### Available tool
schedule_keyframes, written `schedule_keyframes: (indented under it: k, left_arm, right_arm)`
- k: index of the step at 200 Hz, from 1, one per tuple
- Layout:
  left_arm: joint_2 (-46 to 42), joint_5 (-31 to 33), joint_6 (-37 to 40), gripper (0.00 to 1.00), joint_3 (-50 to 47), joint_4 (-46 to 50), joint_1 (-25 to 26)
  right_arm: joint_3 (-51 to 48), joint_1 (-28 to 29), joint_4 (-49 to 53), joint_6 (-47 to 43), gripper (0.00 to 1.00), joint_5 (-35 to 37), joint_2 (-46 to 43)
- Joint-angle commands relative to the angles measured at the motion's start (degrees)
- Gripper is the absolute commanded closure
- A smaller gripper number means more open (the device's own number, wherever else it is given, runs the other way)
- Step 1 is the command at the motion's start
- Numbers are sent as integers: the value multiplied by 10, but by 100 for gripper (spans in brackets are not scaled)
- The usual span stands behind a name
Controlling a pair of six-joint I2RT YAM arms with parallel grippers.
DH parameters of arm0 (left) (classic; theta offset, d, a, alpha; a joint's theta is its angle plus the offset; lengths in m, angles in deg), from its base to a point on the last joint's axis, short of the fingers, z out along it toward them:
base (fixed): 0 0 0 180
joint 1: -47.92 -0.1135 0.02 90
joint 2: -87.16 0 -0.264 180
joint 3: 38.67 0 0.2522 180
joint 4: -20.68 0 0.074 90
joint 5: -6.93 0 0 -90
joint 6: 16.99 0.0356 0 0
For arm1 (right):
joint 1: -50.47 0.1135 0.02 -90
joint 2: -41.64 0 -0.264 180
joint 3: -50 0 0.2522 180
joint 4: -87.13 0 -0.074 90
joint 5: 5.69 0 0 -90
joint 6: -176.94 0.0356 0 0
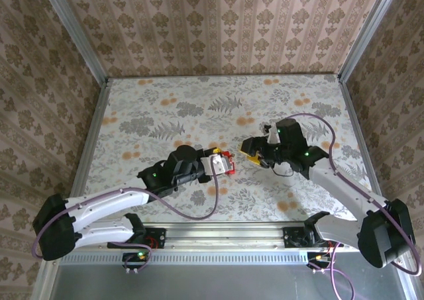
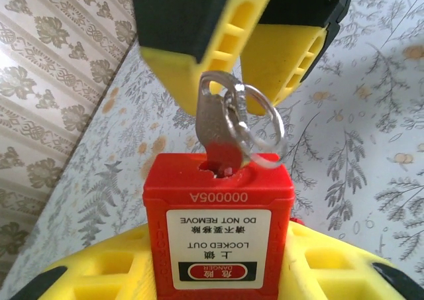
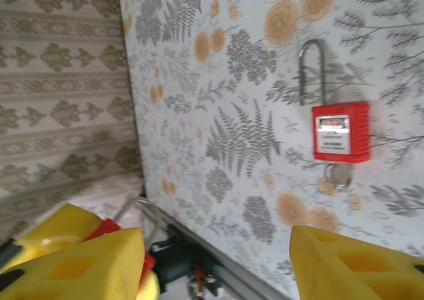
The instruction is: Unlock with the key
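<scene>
My left gripper (image 1: 213,166) is shut on a red padlock (image 2: 218,234), its yellow fingers (image 2: 106,273) pressing on both sides of the body. The lock's label reads upside down in the left wrist view. A silver key (image 2: 213,128) with a split ring (image 2: 262,124) sits in the keyhole on the lock's top face. My right gripper (image 2: 238,81) hovers just above the key's head, open, its yellow fingers (image 2: 192,55) apart but not around it. In the top view the padlock (image 1: 224,163) is held between the two grippers, with the right gripper (image 1: 252,153) close to its right.
In the right wrist view a second red padlock (image 3: 341,131) with a steel shackle and a key ring lies flat on the floral table (image 3: 252,81). The metal rail (image 3: 218,260) at the table's near edge runs below. Patterned walls (image 1: 218,22) close in the table.
</scene>
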Motion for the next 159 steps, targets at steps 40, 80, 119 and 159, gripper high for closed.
schedule_keyframes:
  k: [40, 80, 119, 159]
  left_arm:
    - [2, -92, -56, 100, 56, 82, -27]
    - [7, -123, -65, 100, 68, 96, -35]
    - [16, -143, -67, 100, 85, 125, -38]
    - [19, -168, -71, 100, 94, 140, -44]
  right_arm:
    - [-69, 5, -94, -98, 36, -25, -67]
    - [-78, 55, -131, -153, 41, -30, -98]
    - [-65, 94, -122, -225, 45, -8, -105]
    - [-43, 96, -86, -271, 49, -8, -92]
